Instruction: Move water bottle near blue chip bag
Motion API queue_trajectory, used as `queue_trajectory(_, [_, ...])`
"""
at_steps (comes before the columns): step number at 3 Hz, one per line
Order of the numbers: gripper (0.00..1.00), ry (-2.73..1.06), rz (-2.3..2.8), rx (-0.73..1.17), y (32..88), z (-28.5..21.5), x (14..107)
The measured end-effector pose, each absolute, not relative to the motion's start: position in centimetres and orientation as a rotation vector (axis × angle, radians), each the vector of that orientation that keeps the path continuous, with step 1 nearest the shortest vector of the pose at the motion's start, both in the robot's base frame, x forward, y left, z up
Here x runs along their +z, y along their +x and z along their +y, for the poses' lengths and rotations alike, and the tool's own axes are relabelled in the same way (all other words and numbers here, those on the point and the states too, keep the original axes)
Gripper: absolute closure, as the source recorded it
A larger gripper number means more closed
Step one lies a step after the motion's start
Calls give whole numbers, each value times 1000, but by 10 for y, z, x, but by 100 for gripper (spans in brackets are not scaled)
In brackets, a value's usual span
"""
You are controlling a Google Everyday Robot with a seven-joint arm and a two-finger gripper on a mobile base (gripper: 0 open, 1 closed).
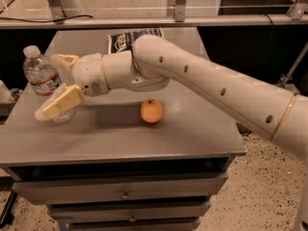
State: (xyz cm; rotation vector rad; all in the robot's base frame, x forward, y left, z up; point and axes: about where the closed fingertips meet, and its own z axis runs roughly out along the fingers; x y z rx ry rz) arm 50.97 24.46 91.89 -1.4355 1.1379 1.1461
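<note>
I have the gripper (50,85) at the counter's (202,126) left side, jaws open astride the upright water bottle (40,73), well apart from the blue chip bag (129,39); uneven jaw contact could topple it.

The water bottle (42,77) is a small clear ribbed plastic bottle with a white cap and a white-and-red label band. It stands on the grey worktop (192,134) leaning slightly, cap toward the view's left. It sits between the spread fingers of the claw (48,85): the near finger (61,102) crosses in front of its base and the far finger lies just behind it. The blue chip bag (126,40) is dark navy with white lettering. It lies flat at the worktop's far edge, well apart from the claw, beyond it and to the view's right, its near part hidden by the arm.
</note>
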Motion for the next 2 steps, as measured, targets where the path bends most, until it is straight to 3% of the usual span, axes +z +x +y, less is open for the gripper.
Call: queue_trajectory(2, [41, -1427, 1140, 1187, 505, 254, 910])
